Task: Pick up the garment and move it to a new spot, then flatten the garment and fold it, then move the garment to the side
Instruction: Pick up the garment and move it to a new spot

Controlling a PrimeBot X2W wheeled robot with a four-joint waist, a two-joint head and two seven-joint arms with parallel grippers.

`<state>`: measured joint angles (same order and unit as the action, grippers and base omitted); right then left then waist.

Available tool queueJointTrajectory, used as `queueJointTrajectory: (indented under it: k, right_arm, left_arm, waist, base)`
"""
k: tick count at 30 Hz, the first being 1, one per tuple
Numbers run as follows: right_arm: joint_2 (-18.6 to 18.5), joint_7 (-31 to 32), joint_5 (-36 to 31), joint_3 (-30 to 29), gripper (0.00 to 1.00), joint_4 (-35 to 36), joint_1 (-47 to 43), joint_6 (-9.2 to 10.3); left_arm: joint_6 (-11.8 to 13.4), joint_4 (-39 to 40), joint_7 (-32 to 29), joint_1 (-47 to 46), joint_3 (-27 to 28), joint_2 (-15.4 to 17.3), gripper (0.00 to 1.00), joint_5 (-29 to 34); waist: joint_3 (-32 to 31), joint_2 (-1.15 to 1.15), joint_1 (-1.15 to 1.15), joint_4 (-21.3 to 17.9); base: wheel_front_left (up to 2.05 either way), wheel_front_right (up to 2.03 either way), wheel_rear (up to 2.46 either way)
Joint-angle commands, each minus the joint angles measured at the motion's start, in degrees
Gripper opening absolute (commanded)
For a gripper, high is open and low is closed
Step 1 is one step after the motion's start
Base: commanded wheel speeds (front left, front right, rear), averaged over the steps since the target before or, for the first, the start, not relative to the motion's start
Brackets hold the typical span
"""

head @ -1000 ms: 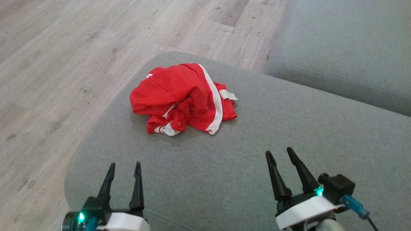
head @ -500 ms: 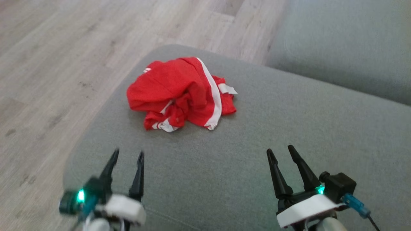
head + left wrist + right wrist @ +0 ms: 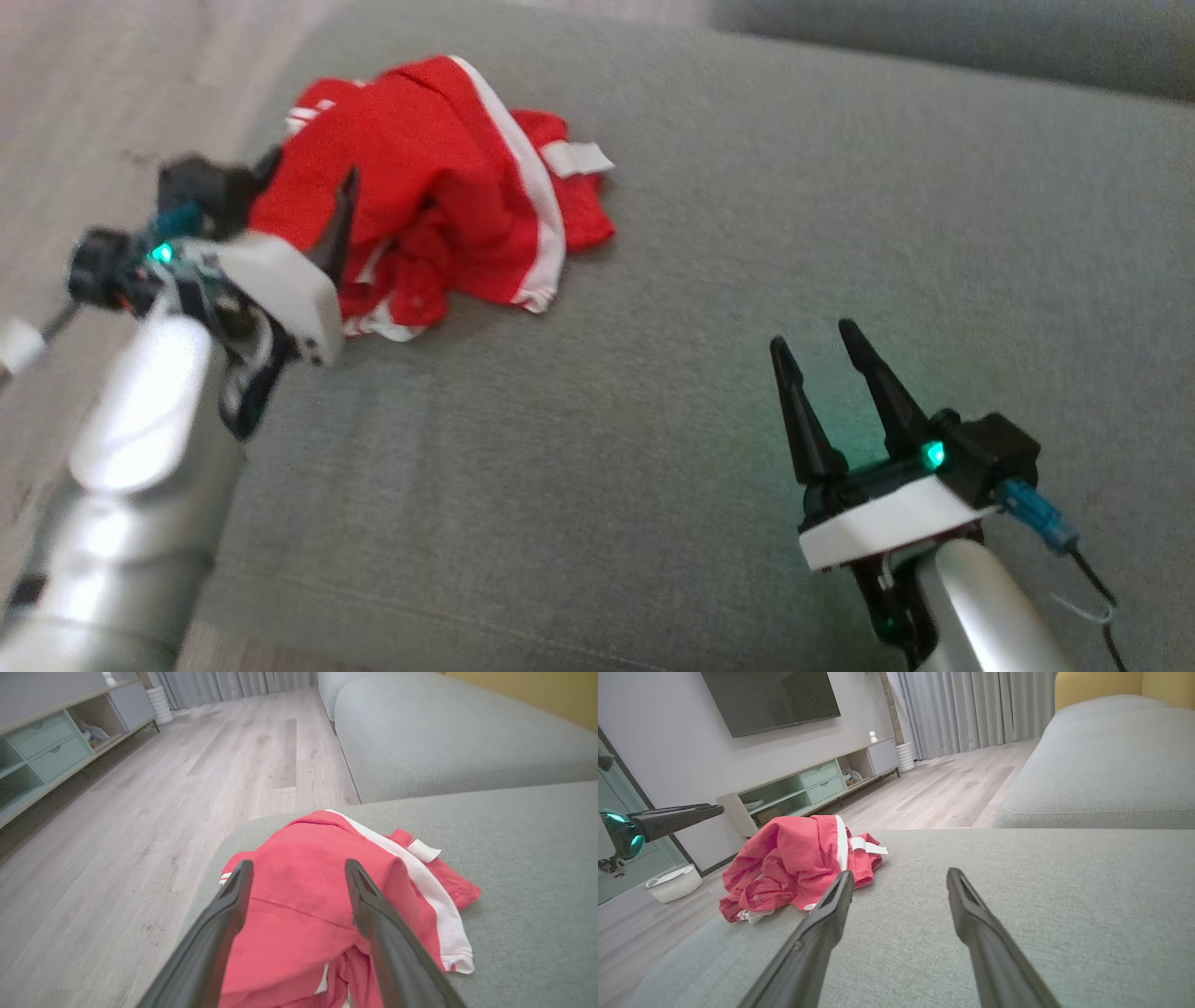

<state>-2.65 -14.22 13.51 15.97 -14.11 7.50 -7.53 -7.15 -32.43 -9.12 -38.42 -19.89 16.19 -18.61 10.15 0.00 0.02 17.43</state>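
Our left gripper (image 3: 299,865), fingers spread and empty, hovers over a crumpled red garment (image 3: 429,187) near the gray sofa cushion's (image 3: 653,420) left edge; its white stripe (image 3: 523,177) runs far to near. Well right, our right gripper (image 3: 812,334) hangs spread, empty. We cannot see inside the white basket (image 3: 672,884).

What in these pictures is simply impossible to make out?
- Garment: a crumpled heap in every view; its own folds hide what kind of clothing it is.
- Left gripper: blurred in the head view, so whether it touches the cloth is unclear.
- Garment's near part: in the left wrist view, the picture's bottom edge cuts it off.
- Shelf contents: too small in the right wrist view.
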Motion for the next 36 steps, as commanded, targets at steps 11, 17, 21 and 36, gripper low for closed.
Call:
queueJointTrajectory:
  k: [11,17,21,36]
  right_arm:
    - [-0.2,-0.8,-0.9,1.6,1.00,3.0,5.4,0.04]
    - [-0.2,-0.8,-0.7,0.6,1.00,3.1,6.2,0.04]
    - [-0.2,-0.8,-0.2,0.3,1.00,2.9,6.2,0.04]
    - [-0.2,-0.8,2.2,-1.0,1.00,1.1,2.0,0.04]
  left_arm:
    - [-0.3,-11.0,-3.7,-14.9,-2.4,7.3,1.00,-7.8]
    - [-0.3,-16.7,-8.5,-16.3,-4.9,7.8,0.48,-12.6]
    - [-0.3,-16.6,-4.6,-16.6,-6.6,8.9,0.00,-13.6]
    - [2.2,-3.8,23.6,-15.4,-3.7,9.6,0.00,-10.0]
  waist:
    - [10.8,0.00,-0.02,-8.0]
    - [11.6,0.00,-0.02,-8.9]
    - [10.7,0.00,-0.02,-9.1]
    - [-2.6,0.00,-0.02,-10.1]
  base:
    - [0.00,0.00,0.00]
    - [0.00,0.00,0.00]
    - [0.00,0.00,0.00]
    - [0.00,0.00,0.00]
